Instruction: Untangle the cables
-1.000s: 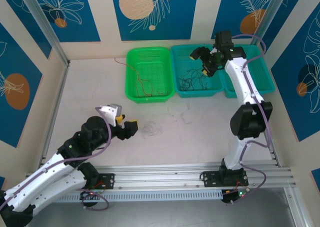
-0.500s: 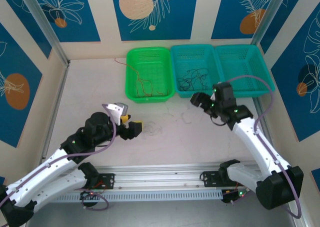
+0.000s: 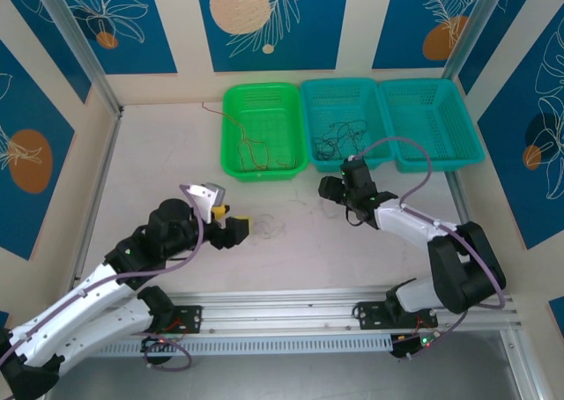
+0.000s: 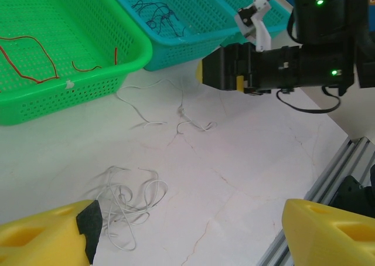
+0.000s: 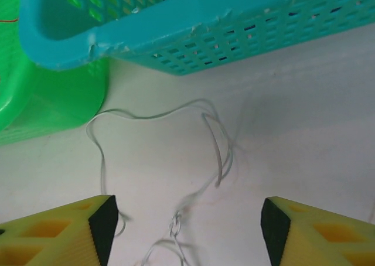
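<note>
I see 3 plastic mesh baskets in a row at the far side of the table [image 3: 167,162]: a green basket [image 3: 264,88] on the left, a teal basket [image 3: 344,82] touching it in the middle, and a second teal basket [image 3: 432,122] on the right. The tabletop is pale with fine veins. Blue wall panels [image 3: 269,17] carry white leaf prints and orange circles. An aluminium rail [image 3: 291,307] runs along the near edge.

Bright, even, diffuse light casts only faint soft shadows on the table [image 3: 159,171], and both wrist views look slightly soft.
</note>
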Motion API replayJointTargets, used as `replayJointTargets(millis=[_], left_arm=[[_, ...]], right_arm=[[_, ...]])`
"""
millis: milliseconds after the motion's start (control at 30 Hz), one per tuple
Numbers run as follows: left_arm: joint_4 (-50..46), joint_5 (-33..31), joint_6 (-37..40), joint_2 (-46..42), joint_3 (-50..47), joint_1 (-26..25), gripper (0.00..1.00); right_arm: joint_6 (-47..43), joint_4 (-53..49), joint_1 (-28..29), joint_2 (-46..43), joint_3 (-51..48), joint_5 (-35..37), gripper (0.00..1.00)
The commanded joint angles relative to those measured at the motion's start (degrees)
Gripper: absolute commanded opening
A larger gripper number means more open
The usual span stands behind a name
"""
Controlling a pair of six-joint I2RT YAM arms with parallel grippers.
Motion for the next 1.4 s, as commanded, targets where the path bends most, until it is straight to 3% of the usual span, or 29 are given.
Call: replayJointTargets(millis=[0, 267, 433, 733, 967, 1067, 1200, 1367], left_arm=[[-1.2, 0.6, -0.3, -1.3, 1.6, -0.1, 0.81], [-1.4, 0.7, -0.3, -1.9, 1.2, -0.1, 0.81], [-1.8, 0.5, 0.0, -2.7, 0.9, 0.0, 0.81], [0.9, 2.2, 0.7, -2.0, 1.2, -0.1, 0.81], [2.5, 4.1, 0.7, -0.5, 1.9, 0.0, 0.81], [4.4, 6.6, 0.6, -0.4, 1.9, -0.1, 0.80], [11.6, 15.6, 0.1, -0.3, 0.8, -0.1, 0.80], [18.0, 21.9, -1.9, -1.5, -0.4, -0.2, 0.82]], right_arm=[[-1.4, 7.6, 0.3, 2.6, 0.5, 4.0, 0.62], [-0.7, 6.7, 0.0, 8.7, 2.7, 4.0, 0.34], [-1.5, 0.7, 0.1, 6.2, 5.0, 1.9, 0.00], [-0.8, -16.6, 1.2, -15.0, 11.8, 0.3, 0.00], [0.9, -28.0, -1.6, -22.8, 23.7, -1.9, 0.00], [5.9, -32.0, -6.9, -22.7, 30.3, -3.4, 0.00], [10.3, -35.8, -16.5, -18.8, 38.1, -6.0, 0.00], [10.9, -33.4, -25.0, -12.3, 43.3, -8.7, 0.00]])
